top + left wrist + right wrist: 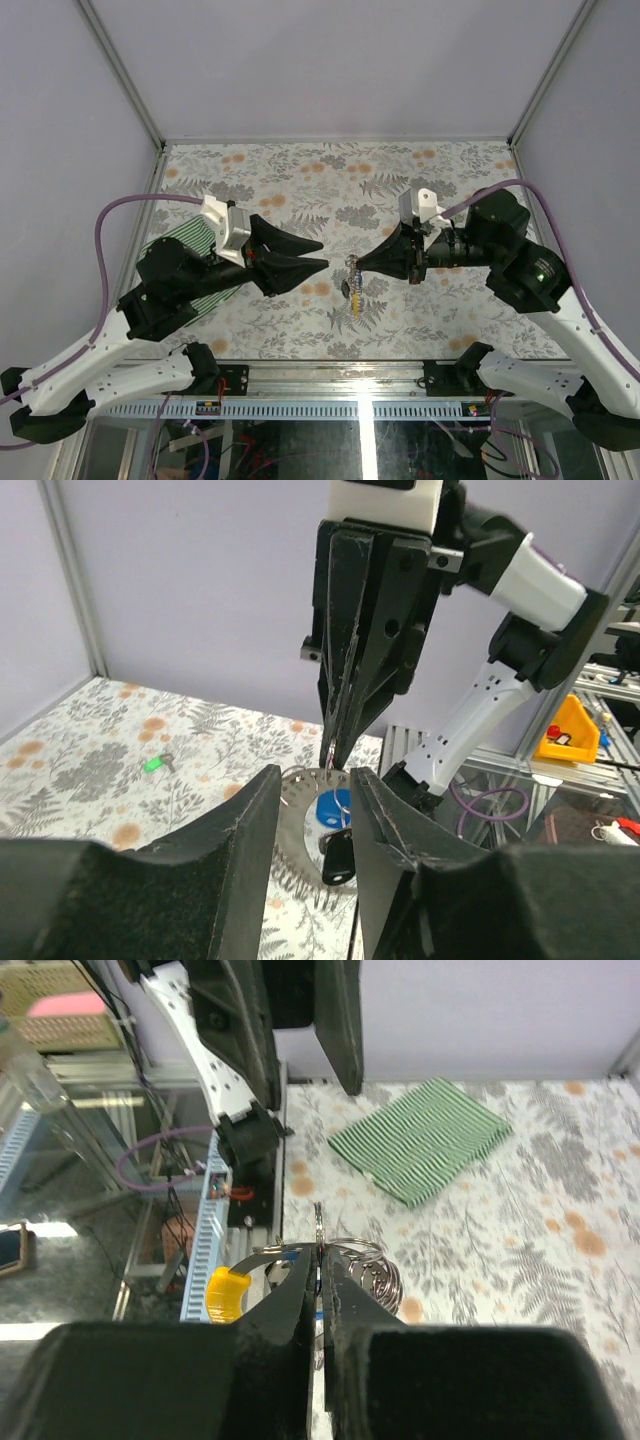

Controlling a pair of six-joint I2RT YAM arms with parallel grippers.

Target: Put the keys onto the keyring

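My right gripper (360, 265) is shut on the keyring (318, 1222) and holds it above the table. The silvery chain (378, 1276) and the yellow tag (226, 1292) hang beside its fingers; the tag also shows in the top view (357, 306). The blue key (333, 808) hangs on the ring with a black fob (338, 858) below it. My left gripper (315, 776) is open and empty, its fingertips just short of the ring. The green key (153, 764) lies on the table beyond, to the left in the left wrist view.
A green-and-white striped cloth (190, 248) lies on the flowered table (300, 170) under my left arm; it also shows in the right wrist view (425, 1140). The table's near edge with its metal rail (330, 385) lies nearer the front than the ring.
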